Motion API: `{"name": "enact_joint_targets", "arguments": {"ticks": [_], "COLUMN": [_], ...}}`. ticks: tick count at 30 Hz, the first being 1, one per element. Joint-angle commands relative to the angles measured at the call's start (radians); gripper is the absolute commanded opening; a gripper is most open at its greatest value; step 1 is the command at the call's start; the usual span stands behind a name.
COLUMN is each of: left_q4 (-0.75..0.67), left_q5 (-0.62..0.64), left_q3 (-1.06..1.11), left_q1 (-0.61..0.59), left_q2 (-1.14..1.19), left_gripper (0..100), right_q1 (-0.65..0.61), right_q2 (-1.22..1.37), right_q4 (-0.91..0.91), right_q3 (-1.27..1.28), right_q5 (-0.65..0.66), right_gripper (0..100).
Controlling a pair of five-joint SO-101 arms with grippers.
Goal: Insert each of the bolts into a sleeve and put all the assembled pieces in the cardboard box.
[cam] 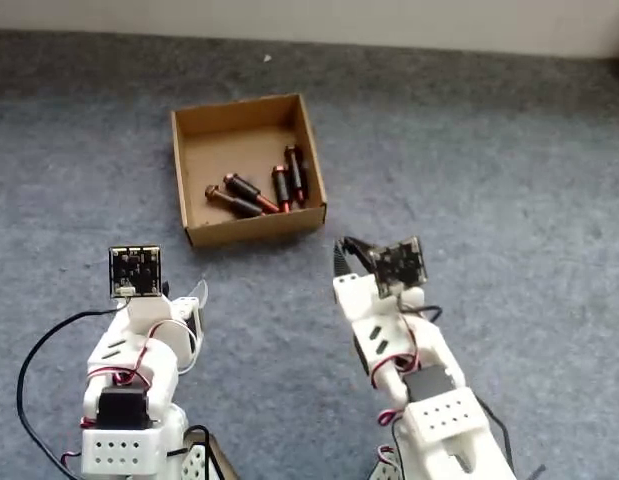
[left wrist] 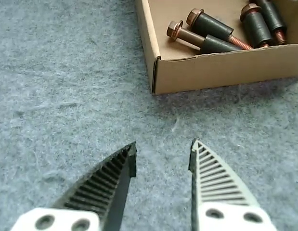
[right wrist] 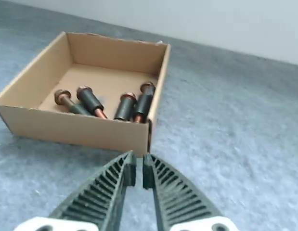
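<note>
The cardboard box (cam: 251,228) sits on the grey carpet with several copper bolts in dark sleeves (cam: 247,190) lying inside it. In the left wrist view my left gripper (left wrist: 163,153) hovers open and holds nothing, a short way in front of the box's near wall (left wrist: 226,67); sleeved bolts (left wrist: 211,34) lie just behind that wall. My right gripper (right wrist: 139,166) is shut on nothing, close to the box's corner (right wrist: 76,127), with the sleeved bolts (right wrist: 91,101) beyond. From above, the left gripper (cam: 192,300) is below the box's left corner and the right gripper (cam: 341,258) below its right corner.
Grey carpet (cam: 489,180) stretches all around the box, with open room to its right. A pale wall (right wrist: 226,24) runs along the far edge. Both arm bodies and their cables occupy the near edge.
</note>
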Motion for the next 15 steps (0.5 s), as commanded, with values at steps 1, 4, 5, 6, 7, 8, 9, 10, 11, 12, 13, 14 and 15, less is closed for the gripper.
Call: {"name": "enact_joint_targets", "arguments": {"ticks": [1, 4, 5, 6, 7, 8, 9, 10, 11, 12, 13, 14, 15], "left_q4": [0.002, 0.002, 0.002, 0.002, 0.002, 0.002, 0.002, 0.002, 0.002, 0.002, 0.002, 0.002, 0.003], "left_q5": [-0.006, -0.006, -0.006, -0.006, -0.006, -0.006, -0.006, -0.006, -0.006, -0.006, -0.006, -0.006, -0.005], "left_q3": [0.019, 0.019, 0.019, 0.019, 0.019, 0.019, 0.019, 0.019, 0.019, 0.019, 0.019, 0.019, 0.019], "left_q1": [-0.013, -0.013, -0.013, -0.013, -0.013, -0.013, -0.013, -0.013, -0.013, -0.013, -0.013, -0.013, -0.013], "left_q2": [-0.002, -0.002, -0.002, -0.002, -0.002, -0.002, -0.002, -0.002, -0.002, -0.002, -0.002, -0.002, -0.002], "left_gripper": [20, 20, 20, 20, 20, 20, 20, 20, 20, 20, 20, 20, 20], "right_q1": [0.048, 0.082, 0.096, 0.108, 0.113, 0.116, 0.116, 0.116, 0.116, 0.116, 0.116, 0.119, 0.122], "right_q2": [-0.260, -0.424, -0.481, -0.538, -0.590, -0.645, -0.668, -0.662, -0.647, -0.627, -0.613, -0.608, -0.607], "right_q4": [0.081, 0.183, 0.248, 0.306, 0.358, 0.420, 0.470, 0.499, 0.526, 0.547, 0.570, 0.593, 0.624], "right_q3": [0.114, 0.189, 0.203, 0.209, 0.211, 0.209, 0.209, 0.209, 0.209, 0.209, 0.209, 0.209, 0.209], "right_q5": [0.006, 0.005, 0.005, 0.005, 0.003, 0.003, 0.003, 0.003, 0.003, 0.003, 0.003, 0.003, 0.003], "right_gripper": [1.5, 1.5, 1.5, 1.5, 1.5, 1.5, 1.5, 1.5, 1.5, 1.5, 1.5, 1.5, 1.5]}}
